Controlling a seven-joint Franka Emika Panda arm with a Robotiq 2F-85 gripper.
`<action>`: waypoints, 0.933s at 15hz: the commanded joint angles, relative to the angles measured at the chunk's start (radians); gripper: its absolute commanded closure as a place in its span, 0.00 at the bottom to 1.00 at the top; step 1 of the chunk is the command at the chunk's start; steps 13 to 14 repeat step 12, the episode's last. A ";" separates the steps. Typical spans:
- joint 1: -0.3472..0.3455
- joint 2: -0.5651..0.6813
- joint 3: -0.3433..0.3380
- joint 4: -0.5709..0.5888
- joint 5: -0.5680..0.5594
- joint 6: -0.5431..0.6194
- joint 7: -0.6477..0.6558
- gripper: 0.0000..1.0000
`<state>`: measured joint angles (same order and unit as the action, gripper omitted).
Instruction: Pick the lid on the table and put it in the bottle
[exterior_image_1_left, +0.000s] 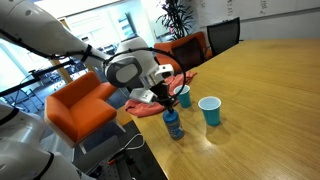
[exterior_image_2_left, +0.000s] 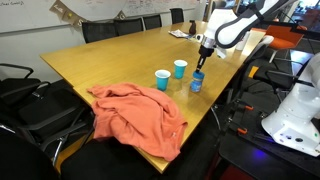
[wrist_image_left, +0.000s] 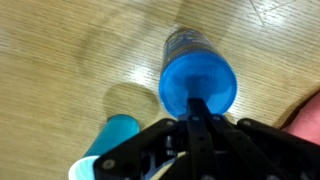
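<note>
The bright-blue lid (wrist_image_left: 198, 80) lies flat over the mouth of the clear bottle (wrist_image_left: 186, 42), which stands on the wooden table (wrist_image_left: 60, 50) near its edge. My gripper (wrist_image_left: 196, 108) is directly above the bottle, with its fingers closed together near the centre of the lid. In both exterior views the gripper (exterior_image_1_left: 166, 103) (exterior_image_2_left: 199, 66) points down onto the top of the bottle (exterior_image_1_left: 174, 126) (exterior_image_2_left: 196, 83). The lid shows below the fingers in those views.
Two light-blue cups (exterior_image_1_left: 183, 95) (exterior_image_1_left: 210, 111) stand just beyond the bottle; they also show in an exterior view (exterior_image_2_left: 162, 79) (exterior_image_2_left: 180, 68). An orange cloth (exterior_image_2_left: 140, 115) lies on the table corner. Orange chairs (exterior_image_1_left: 85, 105) stand beside the table.
</note>
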<state>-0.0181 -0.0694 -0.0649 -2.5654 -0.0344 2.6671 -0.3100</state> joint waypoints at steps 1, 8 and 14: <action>-0.012 -0.102 -0.002 -0.025 -0.024 -0.012 0.005 1.00; -0.020 -0.252 -0.014 -0.013 -0.019 -0.110 0.031 1.00; -0.028 -0.300 -0.015 -0.010 -0.028 -0.150 0.049 1.00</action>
